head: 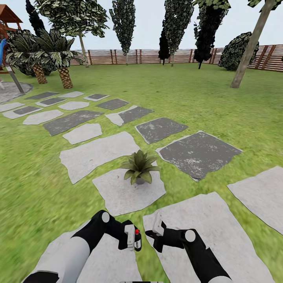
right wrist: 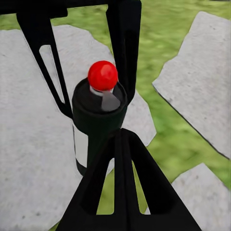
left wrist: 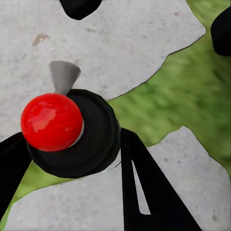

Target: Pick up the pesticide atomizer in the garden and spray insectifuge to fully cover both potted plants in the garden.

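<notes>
While the left hand [head: 131,237] pinches the pesticide atomizer [head: 137,239] upright, red top up, over stepping stones [head: 98,153], the right hand [head: 155,232] sits just beside it; its fingers are closed. 1 potted plant [head: 139,168] stands on a pale stone ahead, lawn [head: 204,98] around.

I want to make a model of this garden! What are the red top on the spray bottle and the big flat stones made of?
The pesticide atomizer has a red top that looks like glossy plastic: smooth, with bright highlights. The stepping stones look like rough, matte stone or concrete: jagged edges, mottled grey. It's a render, so only a guess.
</notes>
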Robot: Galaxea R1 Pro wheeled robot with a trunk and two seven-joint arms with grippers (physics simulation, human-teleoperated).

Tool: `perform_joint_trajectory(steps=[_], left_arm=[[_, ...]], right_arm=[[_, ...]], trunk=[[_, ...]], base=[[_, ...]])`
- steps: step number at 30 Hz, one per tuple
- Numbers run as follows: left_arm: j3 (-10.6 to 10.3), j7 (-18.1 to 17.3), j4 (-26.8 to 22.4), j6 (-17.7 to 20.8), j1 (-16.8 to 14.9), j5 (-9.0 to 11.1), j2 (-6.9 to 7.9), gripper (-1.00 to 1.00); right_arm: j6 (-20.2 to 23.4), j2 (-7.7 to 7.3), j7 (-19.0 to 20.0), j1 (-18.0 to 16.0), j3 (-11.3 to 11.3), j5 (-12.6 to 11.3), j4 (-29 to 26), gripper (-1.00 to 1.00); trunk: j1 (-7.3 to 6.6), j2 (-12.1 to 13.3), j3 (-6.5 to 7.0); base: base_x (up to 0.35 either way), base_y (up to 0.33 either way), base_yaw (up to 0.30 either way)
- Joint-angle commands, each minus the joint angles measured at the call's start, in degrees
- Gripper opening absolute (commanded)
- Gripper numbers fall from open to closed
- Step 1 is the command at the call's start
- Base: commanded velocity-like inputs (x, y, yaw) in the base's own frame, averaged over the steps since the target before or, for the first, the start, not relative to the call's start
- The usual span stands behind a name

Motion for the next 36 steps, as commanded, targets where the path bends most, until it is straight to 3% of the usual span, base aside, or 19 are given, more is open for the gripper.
perform_joint_trajectory(steps=[1, 21, 36], left_arm=[[0.0, 0.0, -0.1, -0.3, 0.0, -0.4, -0.02, -1.0], [0.0, 1.4, 0.8, -0.4, 0.5, -0.1, -0.12, -1.0], [0.0, 3.4, 0.9, -0.4, 0.5, 0.0, -0.98, -1.0]], right_arm=[[-0.3, 0.09, 0.3, 0.0, -0.3, 0.5, -0.1, -1.0], [-0.3, 0.09, 0.2, 0.0, -0.3, 0.5, -0.1, -1.0], [-0.3, 0.09, 0.2, 0.0, -0.3, 0.5, -0.1, -1.0]], trunk=[[-0.01, 0.0, -0.05], [-0.01, 0.0, -0.05], [-0.01, 0.0, -0.05]], base=[[0.0, 0.0, 0.0], [0.0, 0.0, 0.0], [0.0, 0.0, 0.0]])
